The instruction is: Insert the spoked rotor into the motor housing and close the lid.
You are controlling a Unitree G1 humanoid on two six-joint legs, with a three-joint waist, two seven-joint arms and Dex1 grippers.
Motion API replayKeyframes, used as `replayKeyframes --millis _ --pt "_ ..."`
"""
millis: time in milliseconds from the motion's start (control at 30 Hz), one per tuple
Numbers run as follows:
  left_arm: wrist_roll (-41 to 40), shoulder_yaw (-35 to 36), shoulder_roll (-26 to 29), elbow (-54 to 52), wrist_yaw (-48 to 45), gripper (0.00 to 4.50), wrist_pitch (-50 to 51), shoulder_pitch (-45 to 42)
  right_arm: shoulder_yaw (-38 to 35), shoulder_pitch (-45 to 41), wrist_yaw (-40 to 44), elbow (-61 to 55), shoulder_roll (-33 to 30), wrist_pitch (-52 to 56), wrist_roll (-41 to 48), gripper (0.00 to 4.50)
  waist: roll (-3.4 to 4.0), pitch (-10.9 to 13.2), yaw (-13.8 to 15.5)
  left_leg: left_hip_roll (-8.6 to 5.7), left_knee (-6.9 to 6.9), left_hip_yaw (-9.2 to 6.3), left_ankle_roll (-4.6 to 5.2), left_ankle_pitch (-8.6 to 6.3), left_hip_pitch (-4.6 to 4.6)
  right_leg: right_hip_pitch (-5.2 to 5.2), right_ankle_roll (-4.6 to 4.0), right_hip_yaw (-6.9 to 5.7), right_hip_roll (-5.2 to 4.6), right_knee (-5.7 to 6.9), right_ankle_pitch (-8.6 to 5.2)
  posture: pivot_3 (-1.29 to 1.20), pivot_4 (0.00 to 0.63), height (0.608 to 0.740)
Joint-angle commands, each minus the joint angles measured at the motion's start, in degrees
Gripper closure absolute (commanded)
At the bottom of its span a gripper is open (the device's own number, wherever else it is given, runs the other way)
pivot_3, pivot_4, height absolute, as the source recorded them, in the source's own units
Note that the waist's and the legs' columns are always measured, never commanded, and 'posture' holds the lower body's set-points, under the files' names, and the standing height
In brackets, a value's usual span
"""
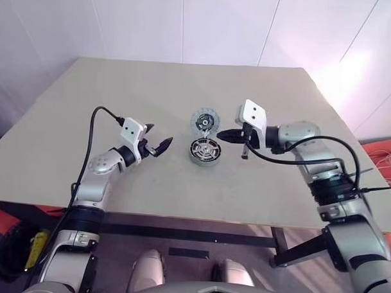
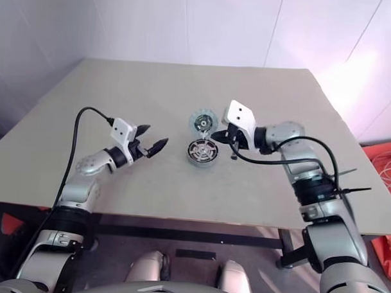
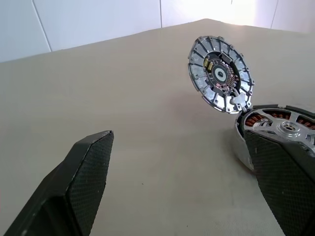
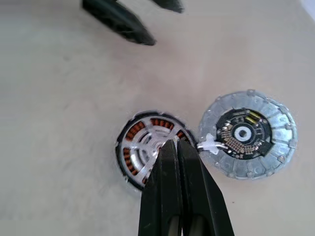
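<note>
Judging by its look, the lid (image 4: 248,133) is a thin, stiff metal disc, light for its width, with a smooth rim that could slip between hard fingers; its pale segmented ring faces up, and a dark circuit-like centre sits in the middle that is better left untouched. Its edge, away from the centre, seems the safest place to take hold. It stands open, tilted, touching the far rim of the motor housing (image 1: 205,151), with a small white piece at the joint between them.

That housing looks squat, heavy and rigid, likely to stay put on the worktop (image 1: 184,88) while something is pressed onto it. Inside it show the copper-brown windings and, over them, the spoked rotor (image 4: 147,147), its silvery arms meeting a bright hub; it appears already seated, so closing the lid seems to be what remains.

Close above the housing hangs the right hand (image 4: 174,147), fingers pressed together and empty. Well to one side, the left hand (image 1: 158,144) holds its fingers spread wide, gripping nothing.
</note>
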Motion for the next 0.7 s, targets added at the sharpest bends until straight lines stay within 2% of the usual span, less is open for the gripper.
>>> replayKeyframes --millis 33,133,233,333,467,700 --pt "0.0 0.0 -0.2 -0.3 -0.1 0.0 -1.6 -1.7 2.8 -7.2 5.7 6.9 -0.4 -7.2 -3.8 4.48 0.0 0.0 0.0 0.04 0.05 0.01 0.01 -0.01 -0.02 -0.01 -0.13 -0.02 0.02 0.01 0.08 0.0 0.0 0.74" --pt "-0.1 -0.2 -0.4 -0.4 0.1 0.0 -1.7 -1.6 5.2 -11.8 7.9 13.6 0.6 -12.8 -7.3 4.48 -0.01 0.0 0.1 0.14 0.26 0.01 0.09 -0.06 -0.13 -0.01 -0.33 -0.09 0.04 0.04 0.2 0.0 0.0 0.74" --pt "-0.2 -0.4 -0.5 -0.9 0.1 0.0 -1.5 -1.3 8.6 -15.6 8.3 21.3 2.1 -20.0 -12.5 3.92 -0.02 0.0 0.0 0.16 0.4 0.01 0.18 -0.11 -0.2 0.0 -0.37 -0.09 0.04 0.04 0.22 0.0 0.0 0.74" --pt "-0.3 -0.4 -0.4 -1.3 0.1 0.0 -1.1 -1.1 10.7 -17.4 9.6 26.8 3.7 -24.8 -15.4 2.95 -0.04 0.0 0.0 0.17 0.49 0.01 0.23 -0.15 -0.27 -0.01 -0.38 -0.1 0.04 0.04 0.23 0.0 0.0 0.74" --pt "-1.0 -0.6 -0.5 -2.2 -0.4 0.0 0.2 -1.1 12.8 -19.0 8.9 32.0 5.6 -29.6 -19.3 2.95 -0.04 0.0 0.1 0.17 0.5 0.01 0.26 -0.17 -0.36 -0.06 -0.45 -0.11 0.04 0.04 0.27 0.0 0.0 0.74" --pt "-1.8 -1.1 -0.3 -3.5 -1.8 0.0 3.1 -1.2 13.0 -20.3 7.8 36.3 8.6 -32.3 -21.6 2.95 -0.04 0.0 0.0 0.25 0.53 0.0 0.29 -0.18 -0.5 -0.17 -0.54 -0.19 0.06 0.07 0.32 0.0 0.0 0.74"
